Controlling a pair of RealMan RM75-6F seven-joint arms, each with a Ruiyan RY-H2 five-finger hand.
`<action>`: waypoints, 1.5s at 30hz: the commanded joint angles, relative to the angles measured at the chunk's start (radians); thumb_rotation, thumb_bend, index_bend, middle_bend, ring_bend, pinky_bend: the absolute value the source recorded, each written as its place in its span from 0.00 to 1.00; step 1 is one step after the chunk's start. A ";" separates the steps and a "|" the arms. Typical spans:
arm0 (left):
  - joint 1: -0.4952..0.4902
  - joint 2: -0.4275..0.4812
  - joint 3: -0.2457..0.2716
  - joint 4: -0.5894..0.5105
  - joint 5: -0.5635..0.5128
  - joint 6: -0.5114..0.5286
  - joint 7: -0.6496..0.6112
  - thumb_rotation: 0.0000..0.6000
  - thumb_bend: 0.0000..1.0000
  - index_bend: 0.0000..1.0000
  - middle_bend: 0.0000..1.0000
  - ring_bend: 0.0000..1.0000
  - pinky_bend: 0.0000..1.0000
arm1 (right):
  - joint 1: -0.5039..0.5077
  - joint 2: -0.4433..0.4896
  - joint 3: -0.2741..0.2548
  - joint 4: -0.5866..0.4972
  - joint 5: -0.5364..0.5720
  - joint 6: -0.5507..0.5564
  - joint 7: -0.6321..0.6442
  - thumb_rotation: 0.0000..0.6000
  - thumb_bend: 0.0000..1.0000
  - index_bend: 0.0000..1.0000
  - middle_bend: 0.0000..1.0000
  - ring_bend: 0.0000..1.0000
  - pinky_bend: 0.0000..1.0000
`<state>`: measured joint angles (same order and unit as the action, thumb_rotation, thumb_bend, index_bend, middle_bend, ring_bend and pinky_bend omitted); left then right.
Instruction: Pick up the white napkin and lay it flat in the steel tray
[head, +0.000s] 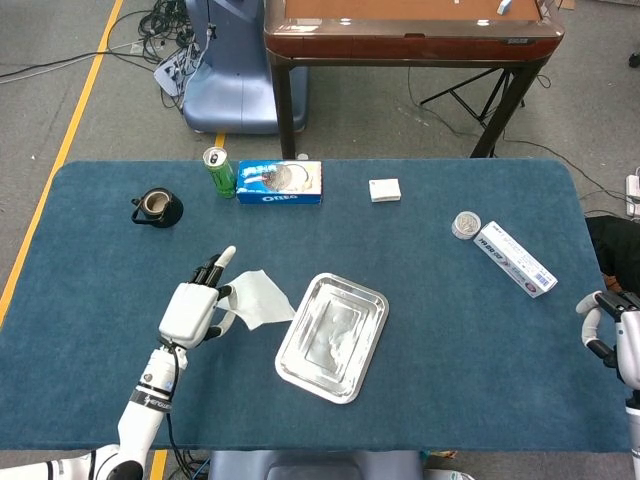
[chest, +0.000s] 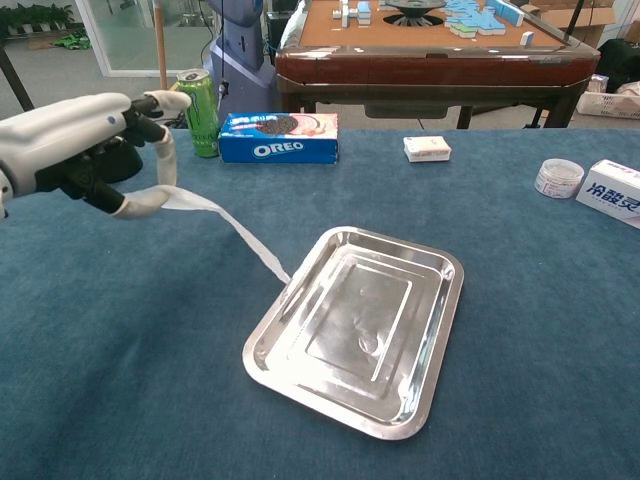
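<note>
My left hand (head: 193, 308) (chest: 85, 150) pinches one corner of the white napkin (head: 261, 299) (chest: 228, 226) and holds it above the blue cloth. The napkin hangs in a slanted strip, and its low corner reaches the left rim of the steel tray (head: 332, 336) (chest: 358, 322). Nothing lies in the tray, which sits right of the hand. My right hand (head: 616, 335) stays at the table's far right edge, far from both, with its fingers curled and nothing visibly in them.
A black cup (head: 156, 207), a green can (head: 218, 171) (chest: 198, 98) and an Oreo box (head: 280, 182) (chest: 278, 137) stand at the back left. Further right are a small white box (head: 385, 190), a round tin (head: 466, 225) and a toothpaste box (head: 514, 259).
</note>
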<state>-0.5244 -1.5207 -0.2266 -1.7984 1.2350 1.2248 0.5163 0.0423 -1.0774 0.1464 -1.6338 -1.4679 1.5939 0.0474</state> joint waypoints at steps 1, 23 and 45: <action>-0.019 -0.006 -0.013 -0.014 -0.003 0.000 0.019 1.00 0.40 0.61 0.00 0.00 0.17 | 0.000 0.001 0.001 0.000 0.001 0.000 0.002 1.00 0.69 0.55 0.57 0.45 0.56; -0.124 -0.031 -0.074 -0.104 -0.031 0.027 0.106 1.00 0.40 0.62 0.01 0.00 0.18 | 0.001 0.001 0.002 0.005 0.005 -0.008 0.011 1.00 0.69 0.55 0.57 0.45 0.56; -0.100 -0.074 0.047 -0.109 0.002 0.081 0.095 1.00 0.39 0.62 0.02 0.00 0.19 | -0.004 0.011 0.013 0.016 0.027 -0.004 0.006 1.00 0.69 0.55 0.57 0.45 0.56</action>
<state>-0.6325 -1.5904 -0.1900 -1.9100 1.2296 1.2992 0.6163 0.0390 -1.0669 0.1591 -1.6183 -1.4417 1.5893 0.0541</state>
